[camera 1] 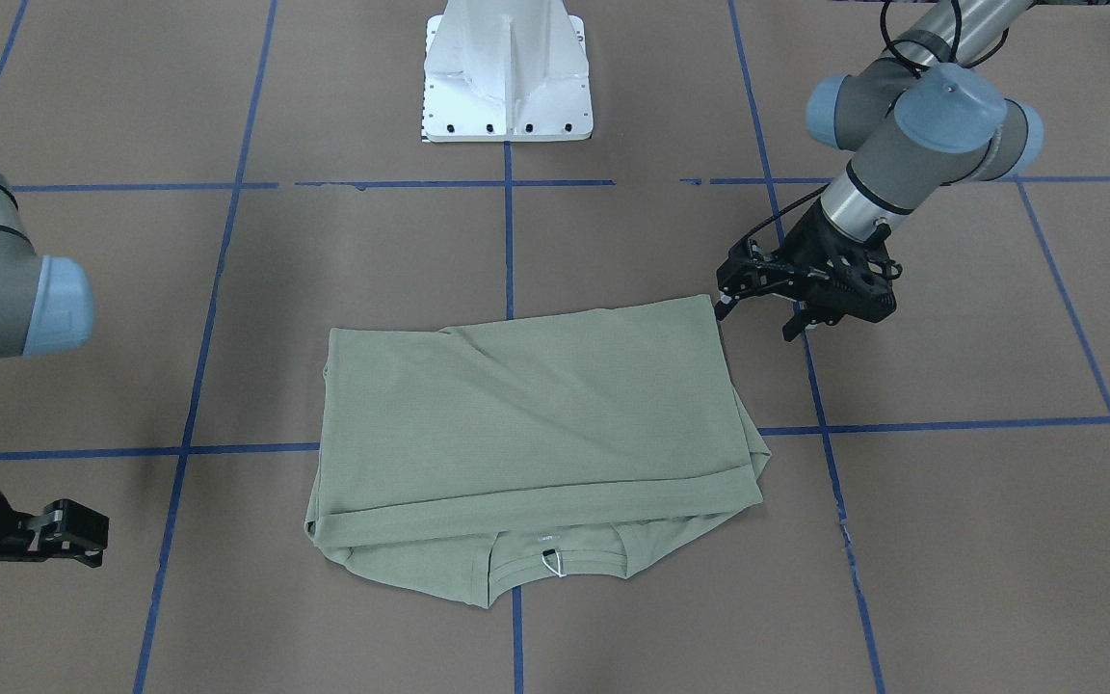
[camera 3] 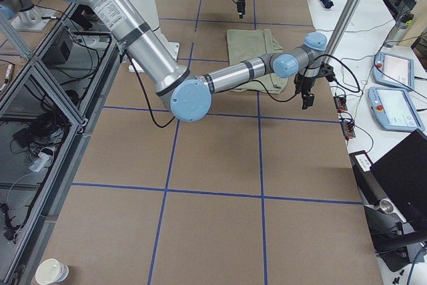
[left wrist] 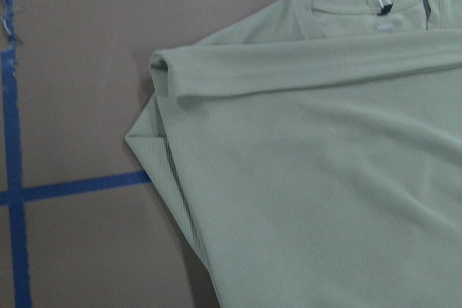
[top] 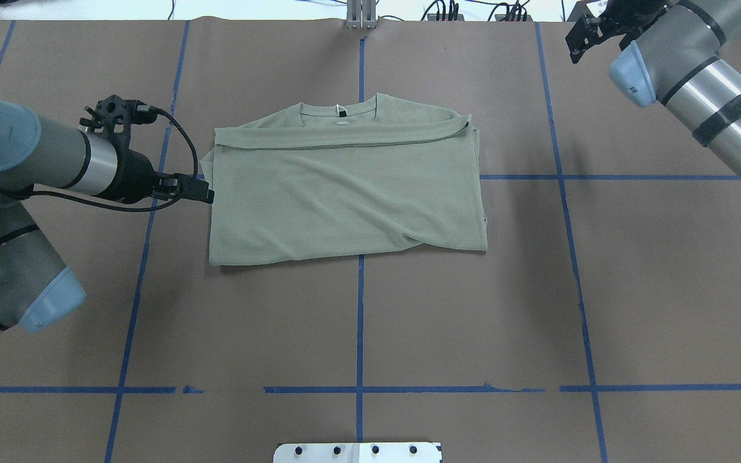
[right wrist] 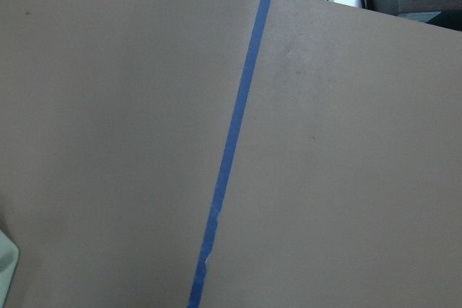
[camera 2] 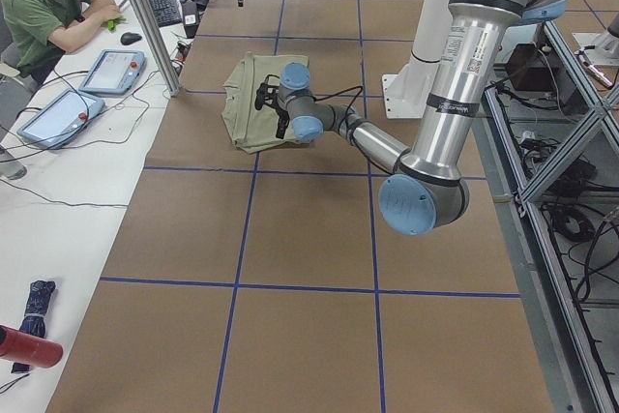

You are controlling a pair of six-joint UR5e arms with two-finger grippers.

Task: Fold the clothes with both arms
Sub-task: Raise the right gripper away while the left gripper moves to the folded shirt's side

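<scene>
Shirt (top: pixel 345 186) flat; left claw (camera 1: pixel 756 323) low beside its edge, spread, empty; right claw (camera 1: pixel 98 542) also spread, empty.

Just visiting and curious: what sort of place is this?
Probably a robotics lab: a left arm and a right arm over a table taped with blue lines, a folded shirt, and a man beside touchscreen tablets.

The right tool (camera 3: pixel 307 97) hangs well away from the folded green shirt (camera 3: pixel 247 43).

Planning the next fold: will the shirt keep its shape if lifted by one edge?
Probably not: the shirt lies soft and wrinkled, so it should droop. Its stacked layers may slide apart. Thin knit, likely light.
</scene>
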